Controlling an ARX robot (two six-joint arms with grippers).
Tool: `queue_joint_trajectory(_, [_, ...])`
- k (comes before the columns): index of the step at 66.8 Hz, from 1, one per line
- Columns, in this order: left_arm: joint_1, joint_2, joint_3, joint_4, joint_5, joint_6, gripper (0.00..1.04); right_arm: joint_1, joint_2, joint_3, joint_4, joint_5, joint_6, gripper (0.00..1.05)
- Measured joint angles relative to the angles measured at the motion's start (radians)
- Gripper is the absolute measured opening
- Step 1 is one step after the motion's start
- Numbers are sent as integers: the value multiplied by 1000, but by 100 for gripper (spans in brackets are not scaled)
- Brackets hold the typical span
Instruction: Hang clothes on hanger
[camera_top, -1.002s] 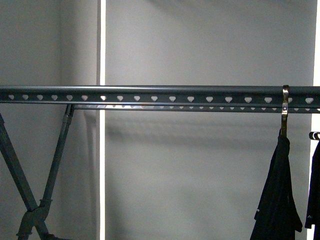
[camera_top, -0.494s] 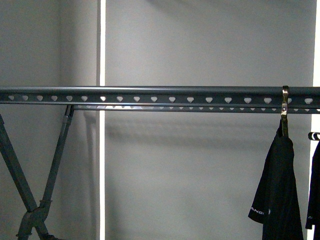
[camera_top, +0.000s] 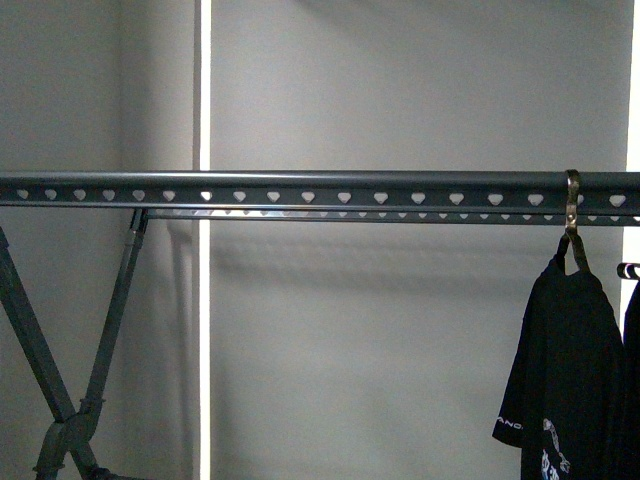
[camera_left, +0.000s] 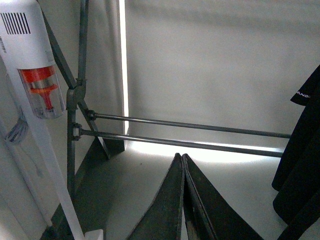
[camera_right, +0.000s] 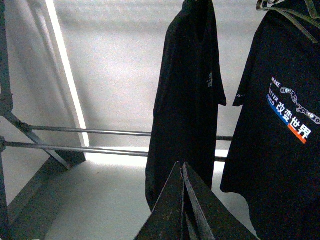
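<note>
Grey wall behind, rail wide open leftward; shirt hangs by hook far right; left gripper and right gripper pinched closed, empty.

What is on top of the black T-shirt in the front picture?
A brass-coloured hook tops the T-shirt and loops over the grey rail. The hanger's shoulders are covered by the fabric.

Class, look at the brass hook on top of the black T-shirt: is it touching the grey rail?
Touching. In the front view the brass hook wraps over the rail, with the T-shirt hanging below it; no gap shows.
</note>
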Motion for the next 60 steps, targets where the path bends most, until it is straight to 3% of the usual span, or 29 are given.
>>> queue_joint_trajectory(36, [0, -185, 0, -185, 0, 0, 4, 0, 0, 0, 0, 0, 0, 2])
queue_joint_trajectory(41, [0, -301, 0, -333, 1, 0, 4, 0, 0, 0, 0, 0, 0, 2])
queue_joint_trajectory(49, [0, -350, 0, -357, 0, 0, 4, 0, 0, 0, 0, -1, -1, 3])
queue_joint_trajectory(60, [0, -351, 0, -359, 0, 0, 4, 0, 0, 0, 0, 0, -2, 33])
